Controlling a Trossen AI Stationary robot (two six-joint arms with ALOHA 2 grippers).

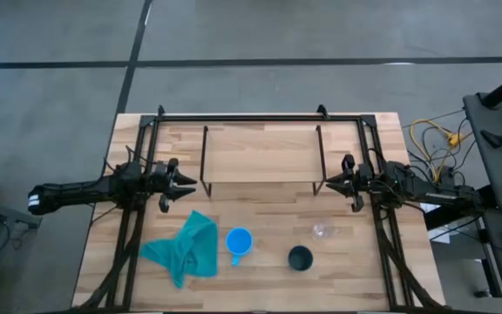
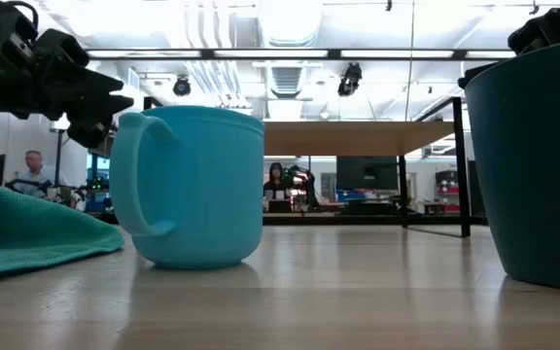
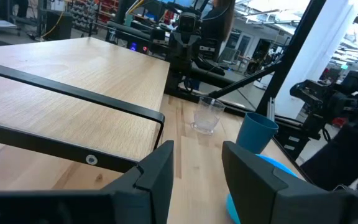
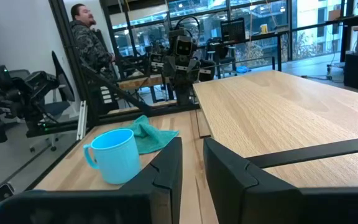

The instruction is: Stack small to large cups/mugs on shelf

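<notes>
The shelf (image 1: 260, 153), a light wood plank on thin black legs, stands at the table's far middle. The bright blue handled mug (image 1: 239, 242) (image 2: 197, 185) (image 4: 114, 154), the tiny clear glass (image 1: 323, 230) (image 3: 207, 115) and the dark teal-black cup (image 1: 300, 258) (image 2: 533, 165) (image 3: 257, 132) stand upright on the table in front of it. My left gripper (image 1: 190, 185) (image 3: 197, 168) hovers open off the shelf's left end. My right gripper (image 1: 329, 185) (image 4: 192, 163) hovers open off its right end. Both point inward and hold nothing.
A crumpled teal cloth (image 1: 186, 249) (image 4: 148, 134) lies on the table left of the blue mug. Black frame bars (image 1: 260, 116) run along the table's far edge and sides. A person (image 4: 89, 37) stands in the room beyond the table's left side.
</notes>
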